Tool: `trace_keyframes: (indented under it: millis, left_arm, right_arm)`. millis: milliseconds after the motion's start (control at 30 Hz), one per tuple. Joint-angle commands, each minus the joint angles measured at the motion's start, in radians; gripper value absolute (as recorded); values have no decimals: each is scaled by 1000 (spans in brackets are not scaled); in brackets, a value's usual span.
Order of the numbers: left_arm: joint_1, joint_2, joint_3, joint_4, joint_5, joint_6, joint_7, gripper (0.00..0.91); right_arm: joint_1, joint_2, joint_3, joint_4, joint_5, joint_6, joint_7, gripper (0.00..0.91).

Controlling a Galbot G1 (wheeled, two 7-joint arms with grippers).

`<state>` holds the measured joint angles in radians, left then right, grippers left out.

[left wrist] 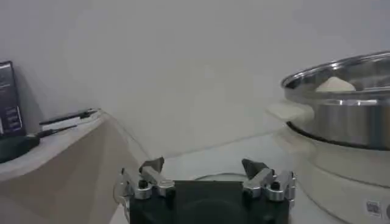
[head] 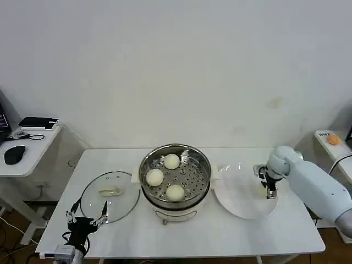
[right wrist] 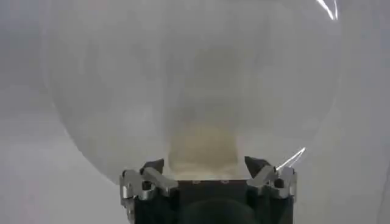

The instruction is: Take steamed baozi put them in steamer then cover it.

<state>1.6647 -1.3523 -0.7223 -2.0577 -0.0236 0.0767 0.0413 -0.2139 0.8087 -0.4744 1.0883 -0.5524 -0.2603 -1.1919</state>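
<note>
**Fourth bun pickup at the plate**

Three buns (head: 164,177) sit in the steamer (head: 204,165) at table centre. The right gripper (head: 269,191) is lowered onto the plate's (head: 236,195) right side, jaws straddling the last bun (right wrist: 204,143); a firm clamp cannot be confirmed. The left gripper (head: 87,215) waits released at the table's front-left edge, just beside the lid (head: 110,193), which lies flat left of the steamer, presumably staged for covering.

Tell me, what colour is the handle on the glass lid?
Pale cream; the handle shows best in the head view.
</note>
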Motion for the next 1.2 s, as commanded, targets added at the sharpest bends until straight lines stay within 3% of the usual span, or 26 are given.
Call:
trace_keyframes:
  millis: [33, 100, 167, 267, 533, 767, 867, 1000, 1200]
  left_arm:
    - [1, 1, 1, 4, 0, -1, 0, 907]
    - [0, 1, 0, 3, 0, -1, 0, 907]
    - [-1, 1, 0, 3, 0, 0, 0, 907]
    - [-1, 1, 0, 5, 0, -1, 0, 907]
    - [-7, 4, -3, 11, -1, -2, -1, 907]
    - [-14, 3, 1, 9, -1, -1, 0, 907]
    - [-21, 3, 1, 6, -1, 0, 1, 907]
    - [-25, 3, -5, -1, 0, 1, 2, 907]
    - [-22, 10, -10, -9, 13, -4, 0, 907]
  right_arm:
    - [-3, 8, 2, -12, -4, -1, 17, 907]
    - [-1, 8, 1, -11, -1, -4, 21, 907]
    - [2, 7, 0, -10, 3, -5, 21, 715]
    - [3, 7, -1, -9, 4, -5, 20, 665]
    - [3, -4, 2, 2, 10, -9, 19, 655]
    - [58, -49, -8, 98, 86, -35, 19, 655]
    - [121, -75, -32, 182, 156, -51, 9, 655]
    - [256, -75, -109, 277, 314, -89, 24, 645]
    - [479, -11, -251, 379, 541, -174, 46, 645]
